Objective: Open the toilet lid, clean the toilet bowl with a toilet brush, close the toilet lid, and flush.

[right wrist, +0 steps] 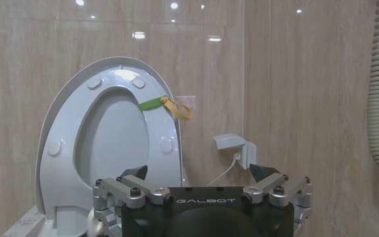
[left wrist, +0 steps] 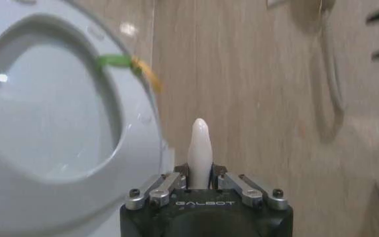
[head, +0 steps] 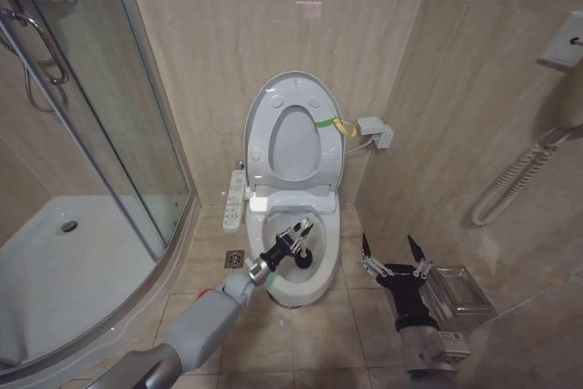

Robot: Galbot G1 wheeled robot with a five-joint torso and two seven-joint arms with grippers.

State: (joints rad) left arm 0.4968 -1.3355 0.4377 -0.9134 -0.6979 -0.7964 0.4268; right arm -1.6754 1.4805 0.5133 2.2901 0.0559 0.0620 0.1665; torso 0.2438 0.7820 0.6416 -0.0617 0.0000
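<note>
Left hand (head: 296,241) grasps the toilet brush (left wrist: 200,150), handle upright, directly over the toilet bowl (head: 301,291); right hand (head: 392,257), released, lower right.

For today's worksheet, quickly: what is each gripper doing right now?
Left gripper: shut on the thin pale-handled toilet brush, over the white ceramic toilet bowl.
Right gripper: open, empty.

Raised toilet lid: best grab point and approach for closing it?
Grip the glossy white oval plastic toilet lid at its free top rim, near the yellow-green band, coming from the front. It stands upright against the wall, hinged at the bottom. Right claw is open beside the bowl.
</note>
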